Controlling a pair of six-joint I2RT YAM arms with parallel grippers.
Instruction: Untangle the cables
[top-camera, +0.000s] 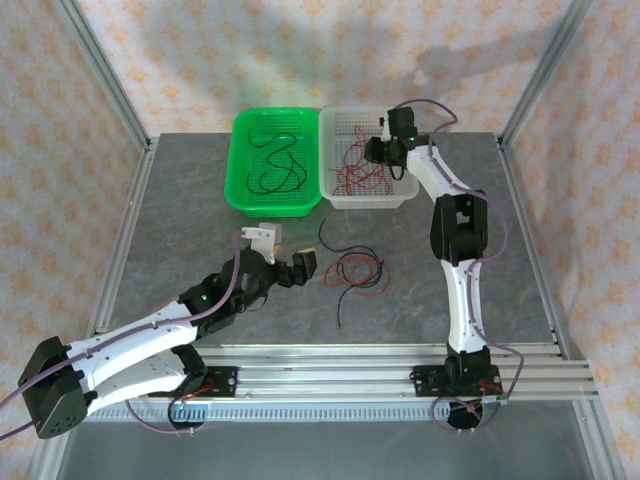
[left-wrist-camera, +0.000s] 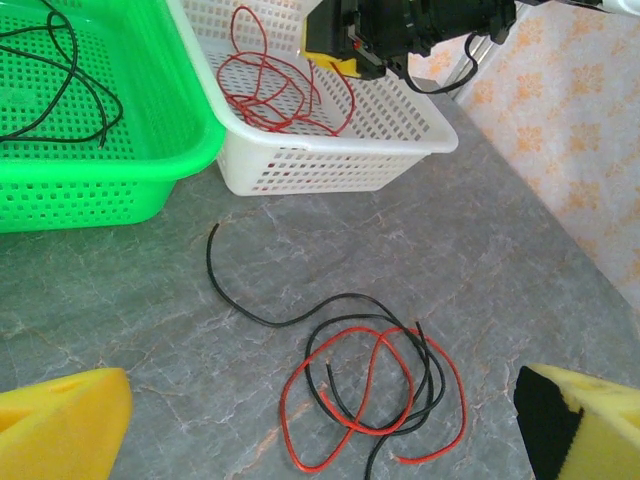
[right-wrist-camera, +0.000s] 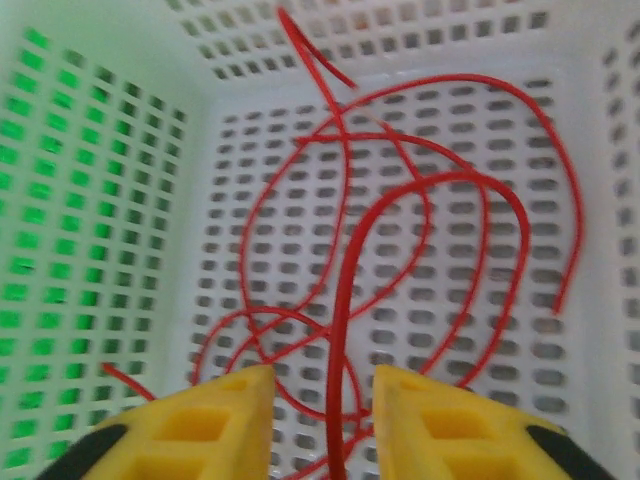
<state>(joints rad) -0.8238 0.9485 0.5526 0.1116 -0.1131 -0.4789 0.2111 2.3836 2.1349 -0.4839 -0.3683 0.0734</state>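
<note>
A tangle of red and black cables (top-camera: 355, 270) (left-wrist-camera: 370, 390) lies on the grey table in front of the baskets, with one black end trailing toward the green basket. My left gripper (top-camera: 285, 250) (left-wrist-camera: 325, 405) hovers just left of the tangle, wide open and holding nothing. Several red cables (top-camera: 355, 175) (right-wrist-camera: 420, 190) lie in the white basket (top-camera: 365, 200). My right gripper (top-camera: 385, 150) (right-wrist-camera: 323, 400) hangs over them, its yellow fingers (right-wrist-camera: 225, 425) parted. One red cable runs up through the gap without touching either pad. Black cables (top-camera: 278, 165) lie in the green basket (top-camera: 275, 205).
The two baskets stand side by side at the back of the table, green left, white right (left-wrist-camera: 330, 165). Aluminium frame posts (top-camera: 115, 90) rise at the table's corners. Bare grey table (top-camera: 520, 250) lies to the right of the tangle.
</note>
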